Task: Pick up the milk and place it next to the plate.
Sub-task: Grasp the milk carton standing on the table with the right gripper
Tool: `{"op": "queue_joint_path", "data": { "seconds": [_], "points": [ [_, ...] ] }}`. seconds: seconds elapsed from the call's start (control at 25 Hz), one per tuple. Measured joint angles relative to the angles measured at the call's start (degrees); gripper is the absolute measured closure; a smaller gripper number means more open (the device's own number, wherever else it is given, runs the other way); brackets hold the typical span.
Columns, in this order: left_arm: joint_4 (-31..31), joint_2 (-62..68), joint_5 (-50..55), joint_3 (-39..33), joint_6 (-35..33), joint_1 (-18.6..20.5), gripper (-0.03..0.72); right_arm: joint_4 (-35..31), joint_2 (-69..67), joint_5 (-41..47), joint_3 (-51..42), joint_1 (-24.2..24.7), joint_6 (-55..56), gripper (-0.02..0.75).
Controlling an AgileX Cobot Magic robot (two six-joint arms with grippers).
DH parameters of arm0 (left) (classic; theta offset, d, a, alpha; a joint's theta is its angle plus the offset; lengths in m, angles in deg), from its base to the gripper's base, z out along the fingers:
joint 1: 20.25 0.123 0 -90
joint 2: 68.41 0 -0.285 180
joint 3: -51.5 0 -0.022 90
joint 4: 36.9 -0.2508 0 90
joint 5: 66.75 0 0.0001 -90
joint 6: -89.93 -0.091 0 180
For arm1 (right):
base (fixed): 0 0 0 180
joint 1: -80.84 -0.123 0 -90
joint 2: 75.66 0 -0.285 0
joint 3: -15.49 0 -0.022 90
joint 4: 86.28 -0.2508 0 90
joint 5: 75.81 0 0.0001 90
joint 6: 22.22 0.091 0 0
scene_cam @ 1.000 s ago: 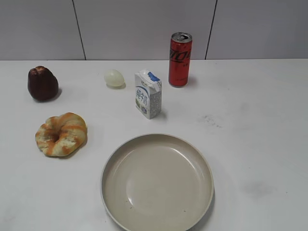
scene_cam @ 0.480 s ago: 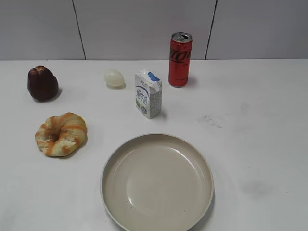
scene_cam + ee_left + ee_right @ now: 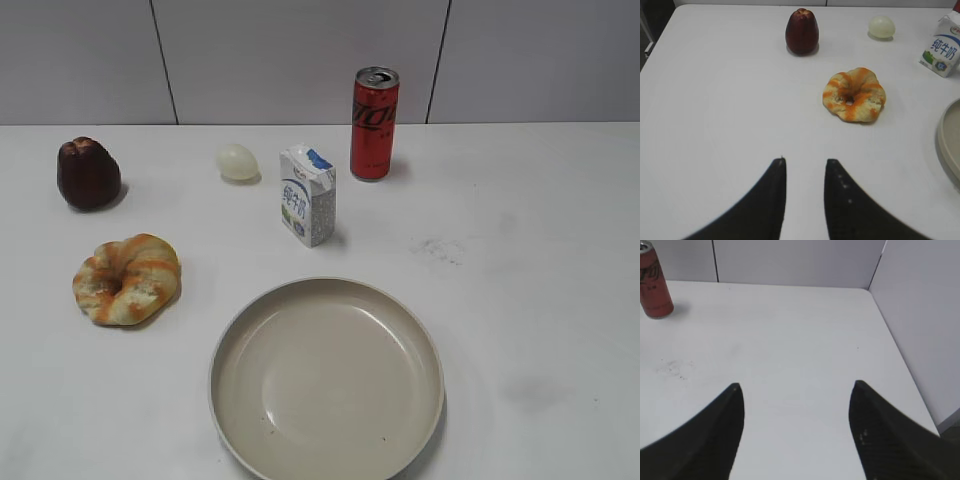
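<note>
The milk (image 3: 308, 195) stands upright on the table (image 3: 540, 260), its long axis vertical, the folded blue top uppermost and the green strip at the foot. It is turned at a slant to the exterior camera, so the face with the blue characters points toward the near left and a plainer side panel toward the near right. It sits near the middle of the table, beyond the far rim of the plate (image 3: 326, 378) and clear of it, with the red can (image 3: 374, 123) upright just behind and to its right.

The table is white and matte, with a few faint grey smudges on its right half; behind it runs a pale grey panelled wall (image 3: 300, 55) with dark vertical seams.

The plate is a wide, shallow beige dish with nothing in it but a couple of tiny dark specks. The can's top appears to be opened, though that is hard to make out at this distance.

To the left lie a ring-shaped bread (image 3: 127, 279), a dark red fruit (image 3: 88, 173) and a pale egg (image 3: 237, 162), all apart from one another.

The left gripper (image 3: 804, 162) hangs above bare table, its black fingers parted by a narrow gap and gripping nothing. The right gripper (image 3: 796, 388) is spread wide over the table's right side, also holding nothing.
</note>
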Motion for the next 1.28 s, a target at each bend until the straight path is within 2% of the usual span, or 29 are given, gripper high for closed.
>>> {"op": "queue_joint_path", "data": {
  "seconds": [0.16,0.32,0.64,0.76,1.04,1.28],
  "points": [
    [0.0,0.0,0.0,0.0,0.0,0.0,0.48,0.0,-15.86,-0.85,6.05,0.0,-0.73,0.239],
    [0.0,0.0,0.0,0.0,0.0,0.0,0.48,-0.05,-31.93,2.17,15.99,0.0,-1.83,0.239],
    [0.0,0.0,0.0,0.0,0.0,0.0,0.48,-7.63,-60.95,17.35,41.88,-0.13,-10.22,0.239],
    [0.0,0.0,0.0,0.0,0.0,0.0,0.48,-7.51,-69.64,23.53,52.31,-1.52,-11.56,0.239],
    [0.0,0.0,0.0,0.0,0.0,0.0,0.48,-6.15,-85.93,33.31,73.41,-10.15,-15.7,0.239],
    [0.0,0.0,0.0,0.0,0.0,0.0,0.48,-5.82,-93.41,33.48,82.04,-22.13,-22.04,0.23]
  ]
}}
